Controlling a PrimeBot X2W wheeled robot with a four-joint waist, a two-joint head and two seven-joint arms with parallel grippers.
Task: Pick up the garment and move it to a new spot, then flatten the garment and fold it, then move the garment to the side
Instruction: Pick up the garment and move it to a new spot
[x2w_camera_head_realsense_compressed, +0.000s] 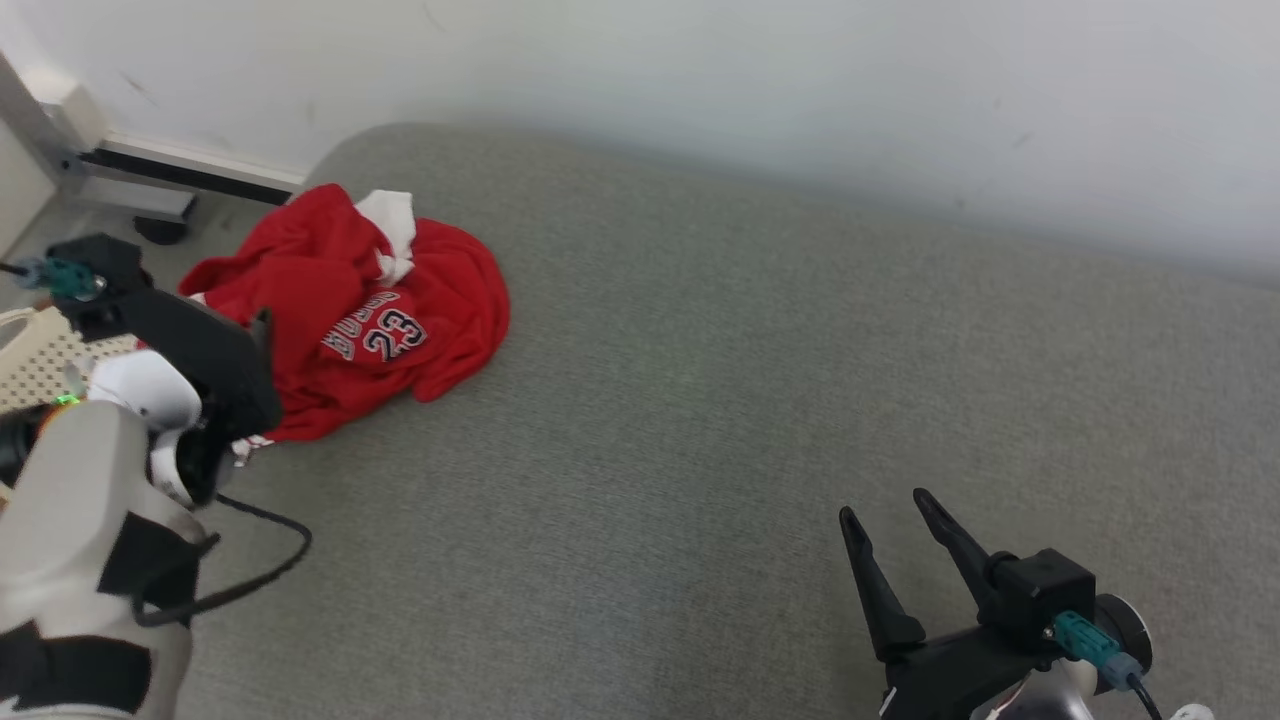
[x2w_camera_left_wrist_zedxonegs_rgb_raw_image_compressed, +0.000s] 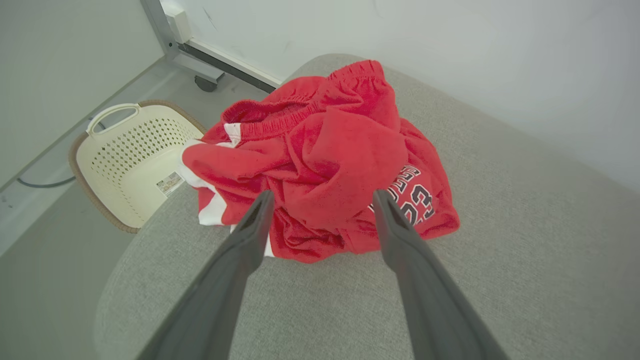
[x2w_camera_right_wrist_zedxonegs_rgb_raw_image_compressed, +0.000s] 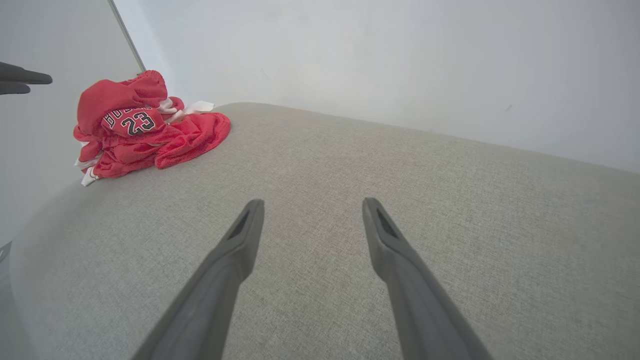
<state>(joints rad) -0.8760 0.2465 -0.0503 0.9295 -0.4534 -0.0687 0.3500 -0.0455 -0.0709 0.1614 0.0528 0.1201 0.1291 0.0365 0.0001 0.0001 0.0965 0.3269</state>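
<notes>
The garment (x2w_camera_head_realsense_compressed: 370, 310) is a red pair of shorts with white trim and a "23" print, crumpled in a heap at the far left of the grey cushioned surface (x2w_camera_head_realsense_compressed: 700, 400). My left gripper (x2w_camera_head_realsense_compressed: 252, 365) hangs at the heap's near left edge. In the left wrist view its jaws (x2w_camera_left_wrist_zedxonegs_rgb_raw_image_compressed: 322, 195) are open, straddling the near side of the garment (x2w_camera_left_wrist_zedxonegs_rgb_raw_image_compressed: 325, 140) with nothing gripped. My right gripper (x2w_camera_head_realsense_compressed: 885, 505) is open at the lower right, far from the cloth, over bare fabric (x2w_camera_right_wrist_zedxonegs_rgb_raw_image_compressed: 312, 201). The right wrist view shows the garment (x2w_camera_right_wrist_zedxonegs_rgb_raw_image_compressed: 145, 125) at the far left.
A cream perforated basket (x2w_camera_left_wrist_zedxonegs_rgb_raw_image_compressed: 135, 155) stands on the floor just past the surface's left edge, also seen behind my left arm (x2w_camera_head_realsense_compressed: 40, 360). A metal frame on a wheel (x2w_camera_left_wrist_zedxonegs_rgb_raw_image_compressed: 200, 70) stands by the white wall. Open grey surface stretches right of the garment.
</notes>
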